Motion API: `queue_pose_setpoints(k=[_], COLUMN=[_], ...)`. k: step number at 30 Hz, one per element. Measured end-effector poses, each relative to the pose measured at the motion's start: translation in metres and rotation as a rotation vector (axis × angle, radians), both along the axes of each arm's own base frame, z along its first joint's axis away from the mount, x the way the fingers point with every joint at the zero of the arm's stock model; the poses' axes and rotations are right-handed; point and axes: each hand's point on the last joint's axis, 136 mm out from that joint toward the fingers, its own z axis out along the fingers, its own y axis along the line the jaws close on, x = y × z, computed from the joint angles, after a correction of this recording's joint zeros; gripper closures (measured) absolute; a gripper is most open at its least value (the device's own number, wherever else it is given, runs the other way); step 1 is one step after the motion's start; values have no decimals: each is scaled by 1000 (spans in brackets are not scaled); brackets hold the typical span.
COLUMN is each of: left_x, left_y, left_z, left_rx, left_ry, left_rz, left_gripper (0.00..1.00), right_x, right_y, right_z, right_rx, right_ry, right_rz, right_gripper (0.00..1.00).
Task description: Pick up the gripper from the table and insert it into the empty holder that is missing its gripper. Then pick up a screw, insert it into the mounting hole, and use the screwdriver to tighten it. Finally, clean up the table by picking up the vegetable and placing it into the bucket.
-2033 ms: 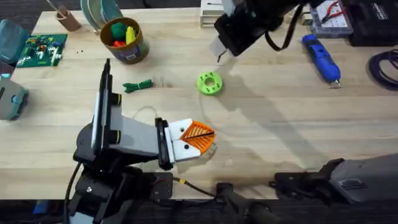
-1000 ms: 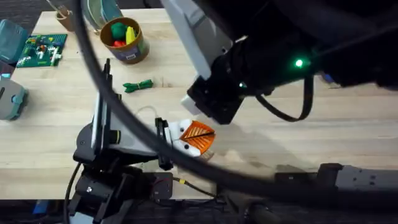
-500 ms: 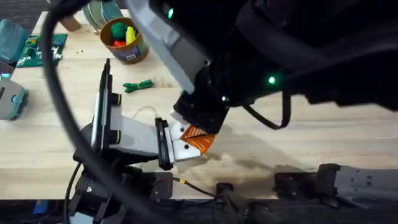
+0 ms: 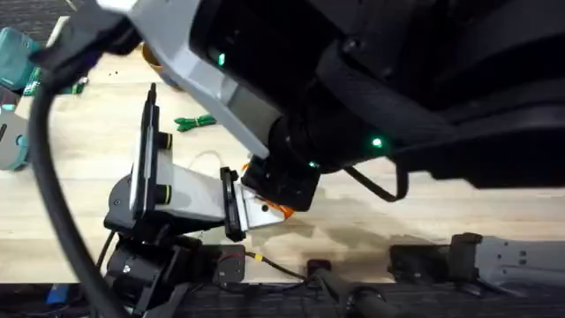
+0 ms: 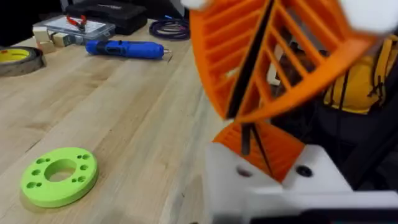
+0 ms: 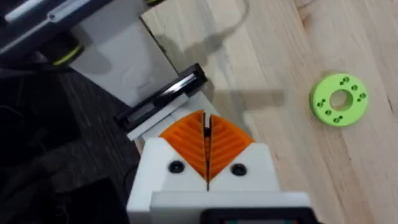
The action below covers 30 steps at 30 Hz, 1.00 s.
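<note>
While the right arm reached across the middle, large and dark under the overhead camera, its wrist hung directly over the left gripper (image 4: 263, 210), which sat low above the pale wooden table (image 4: 459, 199). In the right wrist view, the right gripper (image 6: 207, 149) showed its two orange ribbed pads pressed together, with a small screw held between their tips. The left gripper's own orange pads (image 5: 261, 146) also looked closed against each other on their white block, with the right gripper's ribbed orange fingers (image 5: 273, 62) just above them. The thin dark-green leafy toy vegetable (image 4: 196, 121) lay on the table beyond the left arm. The blue cylindrical electric screwdriver (image 5: 124, 48) lay near the table's far edge, well apart from the lime-green round disc with holes (image 5: 59, 176).
</note>
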Motion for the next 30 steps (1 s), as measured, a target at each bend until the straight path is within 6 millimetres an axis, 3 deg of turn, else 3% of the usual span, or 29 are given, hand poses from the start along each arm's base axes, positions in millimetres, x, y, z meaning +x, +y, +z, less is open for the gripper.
queue_pose_setpoints(k=[6,30], left_x=[0,-1], left_y=[0,0], left_z=[0,0], left_rx=[0,-1], left_ry=[1,1], left_rz=[-1,-3], left_gripper=[997,997], right_x=[2,-1], right_y=[5,-2], right_z=[-14,-20], right_rx=[-37,-80], right_ry=[7,21], right_rz=[14,16], right_gripper=[996,996])
